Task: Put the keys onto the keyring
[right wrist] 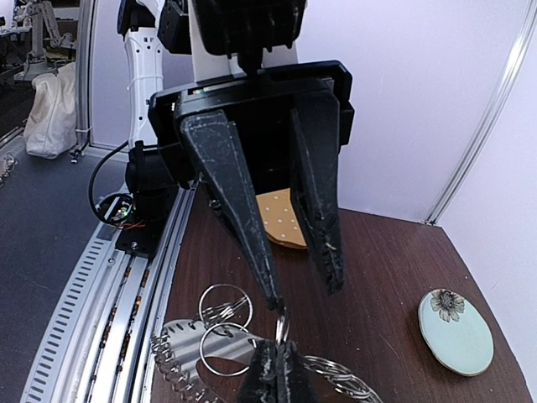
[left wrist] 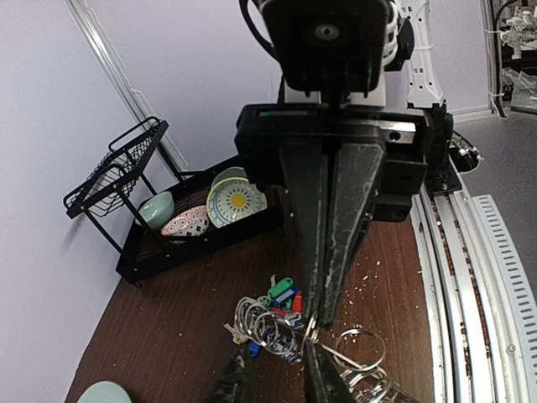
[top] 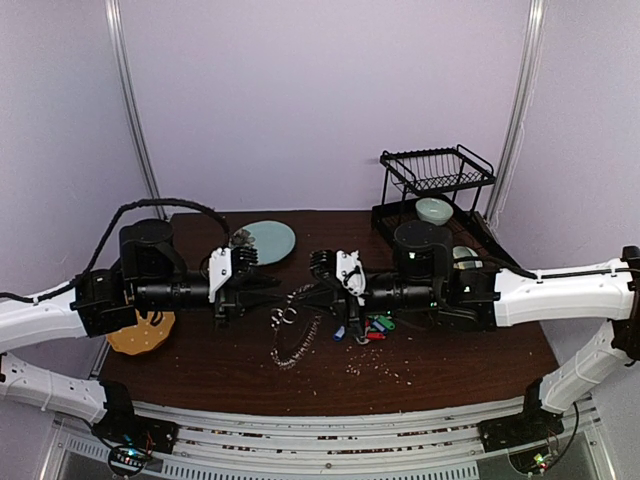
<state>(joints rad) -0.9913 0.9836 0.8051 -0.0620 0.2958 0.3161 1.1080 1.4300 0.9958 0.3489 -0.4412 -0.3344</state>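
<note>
My left gripper (right wrist: pixel 304 290) hovers over the middle of the dark brown wooden table (top: pixel 200 372). Its jaws are spread a little and, as far as I can see, grip nothing; one tip hangs just beside a small silver wire loop (right wrist: pixel 282 326). Below and between my two grippers, the large thin metal keyring of coiled wire with rings at its end shows against the table, between its middle and its near edge. My right gripper (left wrist: pixel 318 322) faces the left one, jaws pressed together on that wire loop. I cannot tell whether the loop belongs to the keyring or to a key. Just right of it, the loose silver keys with blue, red and green plastic tags (top: pixel 376 325) lie in a small heap. I judge the step to be steadying the loop for threading. To do it well I should pinch firmly and level with the right, bring the left in slowly, and avoid dragging the coil across the table.
</note>
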